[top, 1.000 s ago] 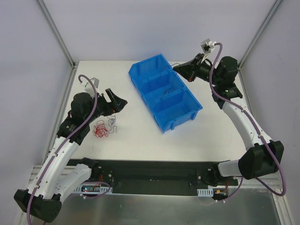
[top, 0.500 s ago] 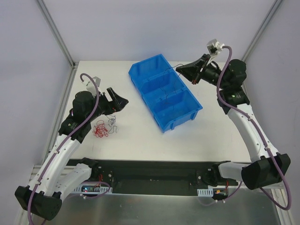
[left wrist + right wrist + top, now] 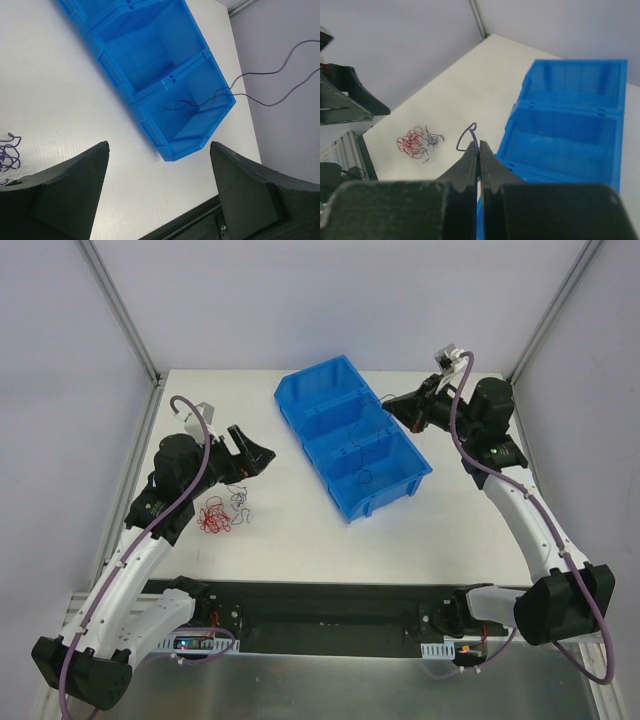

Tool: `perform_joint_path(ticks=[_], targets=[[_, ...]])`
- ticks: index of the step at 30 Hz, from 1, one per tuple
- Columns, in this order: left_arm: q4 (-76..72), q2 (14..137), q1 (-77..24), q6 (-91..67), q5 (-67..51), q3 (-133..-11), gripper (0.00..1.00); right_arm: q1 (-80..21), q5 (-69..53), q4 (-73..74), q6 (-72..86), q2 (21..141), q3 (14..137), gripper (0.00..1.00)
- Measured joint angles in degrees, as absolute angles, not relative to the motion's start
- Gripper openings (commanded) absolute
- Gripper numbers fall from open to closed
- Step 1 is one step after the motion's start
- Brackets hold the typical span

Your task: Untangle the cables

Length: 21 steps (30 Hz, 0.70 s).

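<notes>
My right gripper (image 3: 392, 405) is shut on a thin dark wire (image 3: 468, 136) and holds it above the blue three-part bin (image 3: 318, 390). The wire hangs down, and its loose end (image 3: 365, 477) lies in the compartment nearest the arms, as the left wrist view (image 3: 190, 106) also shows. A red curly bundle (image 3: 213, 517) and a small dark bundle (image 3: 240, 502) lie together on the table left of the bin. My left gripper (image 3: 250, 455) is open and empty, just above and behind them. I cannot make out a white wire.
The bin (image 3: 150, 55) lies diagonally across the table's middle; its other two compartments look empty. Metal frame posts (image 3: 120, 310) stand at the back corners. A black base rail (image 3: 330, 605) runs along the near edge.
My right gripper swung slightly right and came down with the dark wire. The wire's hanging end went from the middle compartment to the nearest one. The left arm barely moved.
</notes>
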<state>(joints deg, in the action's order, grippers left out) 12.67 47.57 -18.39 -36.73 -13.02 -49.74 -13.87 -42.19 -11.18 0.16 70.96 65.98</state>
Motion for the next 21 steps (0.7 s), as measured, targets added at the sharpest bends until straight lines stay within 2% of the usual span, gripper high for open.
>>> perform_joint_path(ticks=[10, 21], targets=[[11.0, 47.6, -18.4, -37.4, -13.2, -47.5, 0.82, -12.7, -35.8, 5.8, -12.3, 73.3, 66.7, 0.0], [10.7, 50.7, -17.9, -39.6, -13.7, -46.1, 0.81, -14.9, -33.0, 24.3, -27.9, 80.3, 73.5, 0.0]])
